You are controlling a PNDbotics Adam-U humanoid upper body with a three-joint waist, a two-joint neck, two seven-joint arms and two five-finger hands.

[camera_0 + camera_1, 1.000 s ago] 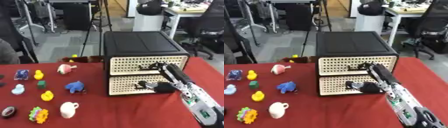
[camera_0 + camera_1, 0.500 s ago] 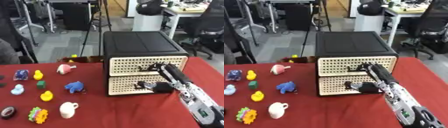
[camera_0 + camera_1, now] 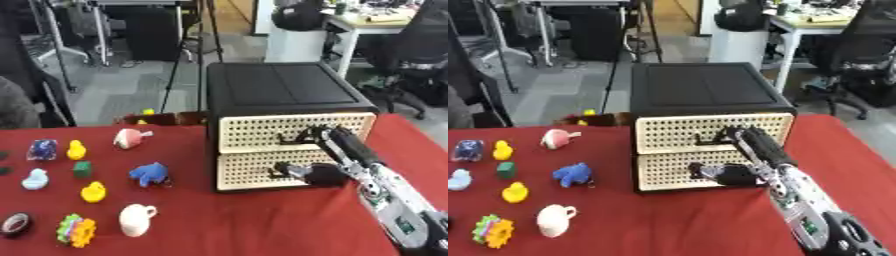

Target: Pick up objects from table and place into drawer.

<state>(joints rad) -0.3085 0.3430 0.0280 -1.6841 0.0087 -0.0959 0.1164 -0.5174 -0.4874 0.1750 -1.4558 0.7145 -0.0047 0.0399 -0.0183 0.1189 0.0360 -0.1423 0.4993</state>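
A black cabinet (image 3: 284,90) stands on the red table, with two cream perforated drawer fronts, both shut. My right hand (image 3: 320,135) comes up from the lower right and sits at the black handle of the upper drawer (image 3: 254,131), fingers curled round the handle. A dark part of the hand or arm overlaps the lower drawer's handle (image 3: 293,171). Small toys lie to the left: a blue animal (image 3: 149,174), a pink toy (image 3: 129,138), a white mug (image 3: 136,219), two yellow ducks (image 3: 93,192). The left hand does not show.
Further left lie a green cube (image 3: 82,169), a light blue duck (image 3: 35,179), a blue-purple toy (image 3: 41,149), a colourful gear-like toy (image 3: 75,230) and a dark tape roll (image 3: 15,224). Office chairs and desks stand beyond the table's far edge.
Hardly anything differs: my right hand stays at the upper drawer's handle and both drawers remain shut.
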